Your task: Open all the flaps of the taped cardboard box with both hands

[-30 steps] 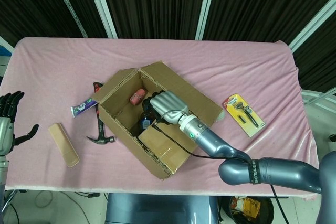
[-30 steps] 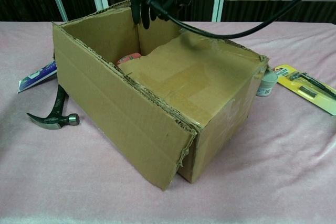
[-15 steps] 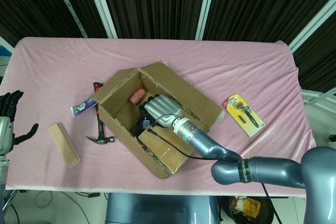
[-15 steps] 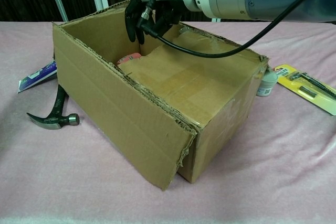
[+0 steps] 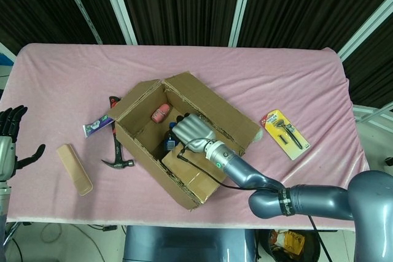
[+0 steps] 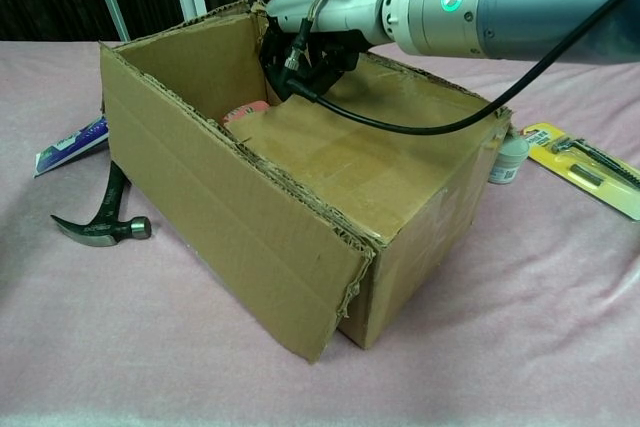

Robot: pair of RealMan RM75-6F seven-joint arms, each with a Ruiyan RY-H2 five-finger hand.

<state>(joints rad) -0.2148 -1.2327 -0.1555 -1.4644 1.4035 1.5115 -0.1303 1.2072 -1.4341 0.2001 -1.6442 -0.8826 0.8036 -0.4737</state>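
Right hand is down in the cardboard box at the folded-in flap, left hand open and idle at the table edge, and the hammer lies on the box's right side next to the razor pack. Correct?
Not quite: the hammer lies left of the cardboard box, near the toothpaste tube, as the head view shows. The razor pack is on the right. The right hand at the flap and the open left hand are correct.

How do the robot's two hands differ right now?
The right robot hand reaches down into the cardboard box, over the folded-in flap; the left robot hand hangs at the table's left edge, far from the box. The right shows its pale silvery back; the left looks dark, fingers spread and empty. Whether the right's fingers grip anything cannot be told.
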